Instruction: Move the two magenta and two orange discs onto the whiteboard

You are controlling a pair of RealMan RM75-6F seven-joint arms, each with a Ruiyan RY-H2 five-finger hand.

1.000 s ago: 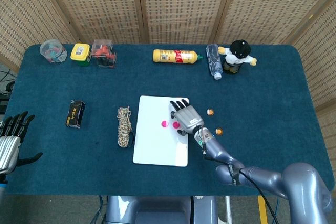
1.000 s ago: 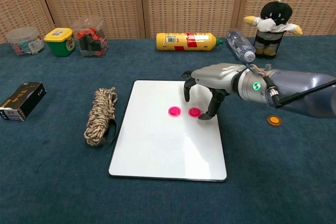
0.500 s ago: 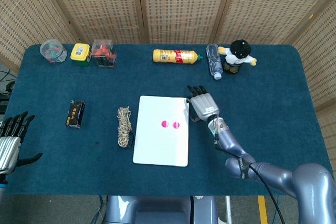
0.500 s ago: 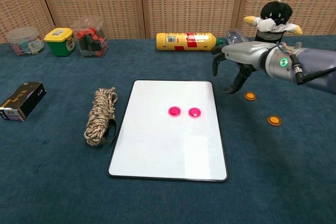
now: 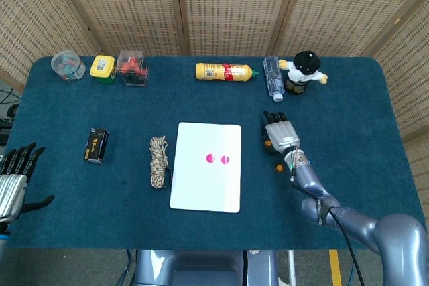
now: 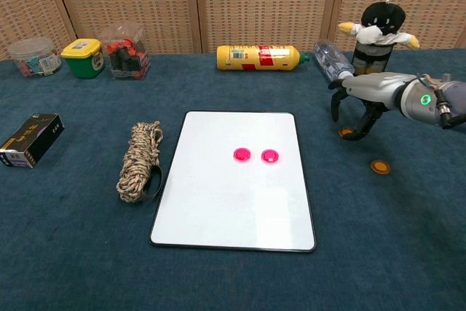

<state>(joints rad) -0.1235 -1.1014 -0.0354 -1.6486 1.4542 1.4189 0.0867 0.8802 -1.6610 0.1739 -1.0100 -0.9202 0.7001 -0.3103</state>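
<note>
My right hand [image 6: 362, 104] sits right of centre in the chest view, fingers spread and curled down over one orange disc [image 6: 346, 133]; fingertips look at or just above it, contact unclear, nothing held. Second orange disc [image 6: 379, 167] lies on the blue cloth just lower right of it, apart from my hand. In the head view the same hand [image 5: 280, 133] covers most of the first disc. Both magenta discs [image 6: 242, 154] [image 6: 270, 156] lie side by side, not touching, on the whiteboard [image 6: 218, 209] at frame centre, upper half of the board. My left hand [image 5: 15, 172] is at the far left edge of the head view, fingers spread, holding nothing, over the table's left edge.

Around: rope coil [image 6: 138, 161] just left of the whiteboard, black box [image 6: 29, 140] far left, yellow bottle [image 6: 256, 57] lying top centre, clear water bottle [image 6: 333, 63] and plush doll [image 6: 377, 30] upper right, close behind my right hand. Containers [image 6: 82, 57] upper left. Open cloth between the whiteboard's right edge and the orange discs; bare board below the magenta pair.
</note>
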